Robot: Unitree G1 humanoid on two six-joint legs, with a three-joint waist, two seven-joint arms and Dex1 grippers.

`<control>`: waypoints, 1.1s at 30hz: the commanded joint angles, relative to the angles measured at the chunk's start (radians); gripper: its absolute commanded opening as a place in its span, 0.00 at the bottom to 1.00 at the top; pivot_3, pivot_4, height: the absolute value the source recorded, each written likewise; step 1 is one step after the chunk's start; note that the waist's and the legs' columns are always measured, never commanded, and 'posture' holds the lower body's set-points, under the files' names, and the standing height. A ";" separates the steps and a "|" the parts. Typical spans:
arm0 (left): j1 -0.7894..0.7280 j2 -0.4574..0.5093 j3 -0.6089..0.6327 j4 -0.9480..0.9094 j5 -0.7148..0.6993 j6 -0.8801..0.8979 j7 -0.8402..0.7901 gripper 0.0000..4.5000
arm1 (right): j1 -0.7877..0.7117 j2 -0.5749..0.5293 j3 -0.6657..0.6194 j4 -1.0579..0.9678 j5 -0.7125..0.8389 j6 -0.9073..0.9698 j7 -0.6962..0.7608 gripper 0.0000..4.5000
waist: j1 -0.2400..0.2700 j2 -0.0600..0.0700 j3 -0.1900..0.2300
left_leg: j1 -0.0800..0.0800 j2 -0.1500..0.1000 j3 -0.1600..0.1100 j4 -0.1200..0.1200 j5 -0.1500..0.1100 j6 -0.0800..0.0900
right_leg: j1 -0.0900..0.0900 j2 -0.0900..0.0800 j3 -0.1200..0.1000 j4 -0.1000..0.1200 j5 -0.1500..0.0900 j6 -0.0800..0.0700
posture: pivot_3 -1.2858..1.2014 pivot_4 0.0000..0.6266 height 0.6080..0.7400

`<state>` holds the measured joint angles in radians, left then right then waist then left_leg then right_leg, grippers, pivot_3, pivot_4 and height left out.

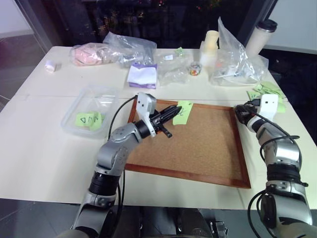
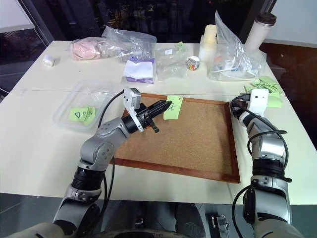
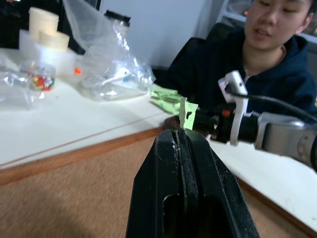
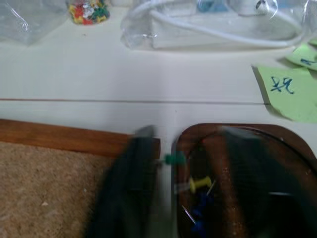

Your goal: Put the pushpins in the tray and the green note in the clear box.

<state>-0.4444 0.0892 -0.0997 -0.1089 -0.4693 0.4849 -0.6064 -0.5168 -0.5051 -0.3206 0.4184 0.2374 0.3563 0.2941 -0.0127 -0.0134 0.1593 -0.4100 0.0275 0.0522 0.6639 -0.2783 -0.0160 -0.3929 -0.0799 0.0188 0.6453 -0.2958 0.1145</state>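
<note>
Left gripper (image 1: 174,112) clamps the green note (image 1: 183,111) at frame centre; right wrist view reveals pushpins (image 4: 198,184) in the tray (image 4: 292,148), right gripper (image 4: 185,163) jaws apart.

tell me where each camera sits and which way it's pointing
Left eye and right eye views: on the head, looking forward and down over the corkboard; both arms show, the left gripper shut on the green note.
Left wrist view: along the shut fingers toward the right gripper and a seated person.
Right wrist view: along that gripper's open fingers into the tray holding pushpins.
Shared: head and left wrist views all show the note and corkboard.
</note>
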 commanded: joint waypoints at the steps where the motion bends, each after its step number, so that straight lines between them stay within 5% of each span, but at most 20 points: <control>1: 0.012 0.012 0.004 -0.043 -0.006 -0.016 -0.006 0.00 | -0.022 -0.006 -0.009 -0.039 0.006 -0.019 -0.005 0.89 | 0.000 0.000 0.000 | 0.000 0.000 0.000 0.000 0.000 0.000 | 0.000 0.000 0.000 0.000 0.000 0.000 | 0.52 0.24 1.00; 2: 0.017 0.017 0.004 -0.045 -0.007 -0.017 -0.009 0.00 | -0.019 -0.006 -0.007 -0.044 0.005 -0.020 -0.005 0.99 | 0.000 0.000 0.000 | 0.000 0.000 0.000 0.000 0.000 0.000 | 0.000 0.000 0.000 0.000 0.000 0.000 | 0.52 0.24 1.00; 8: 0.035 0.035 0.004 -0.073 0.008 -0.026 0.012 0.00 | 0.017 -0.016 -0.019 -0.183 0.061 0.052 0.040 0.99 | 0.000 0.000 0.000 | 0.000 0.000 0.000 0.000 0.000 0.000 | 0.000 0.000 0.000 0.000 0.000 0.000 | 0.52 0.24 1.00; 16: 0.113 0.169 0.078 -0.249 -0.012 0.027 0.041 0.00 | 0.182 -0.106 0.088 -0.705 0.342 0.354 0.342 0.99 | -0.003 0.001 0.001 | 0.000 0.003 -0.001 0.000 0.000 0.000 | 0.000 0.000 0.000 0.000 0.000 0.000 | 0.52 0.24 1.00; 21: 0.118 0.303 0.285 -0.321 -0.183 0.148 0.046 0.00 | 0.183 -0.141 0.143 -0.861 0.453 0.442 0.410 0.99 | -0.001 0.000 0.002 | 0.000 0.004 -0.002 0.000 0.000 0.000 | 0.000 0.001 -0.001 0.001 0.000 0.000 | 0.52 0.24 1.00; 27: 0.067 0.453 0.503 -0.146 -0.232 0.174 0.071 0.00 | 0.158 -0.122 0.195 -0.868 0.445 0.436 0.393 0.99 | 0.001 -0.002 0.003 | 0.000 0.003 -0.002 0.000 0.000 0.000 | 0.001 0.000 -0.002 0.001 0.000 0.000 | 0.52 0.24 1.00; 33: 0.058 0.568 0.521 0.092 -0.148 0.091 -0.001 0.00 | 0.147 -0.113 0.226 -0.862 0.423 0.412 0.386 0.99 | 0.000 -0.004 0.004 | 0.000 0.003 -0.001 0.000 0.000 0.000 | 0.000 0.001 -0.002 0.001 0.000 0.000 | 0.52 0.24 1.00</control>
<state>-0.3682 0.6363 0.4121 -0.0508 -0.6395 0.6171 -0.5822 -0.3520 -0.6234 -0.0890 -0.4246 0.6673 0.7935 0.6825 -0.0126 -0.0176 0.1636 -0.4097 0.0303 0.0508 0.6641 -0.2786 -0.0156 -0.3930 -0.0792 0.0170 0.6458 -0.2960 0.1142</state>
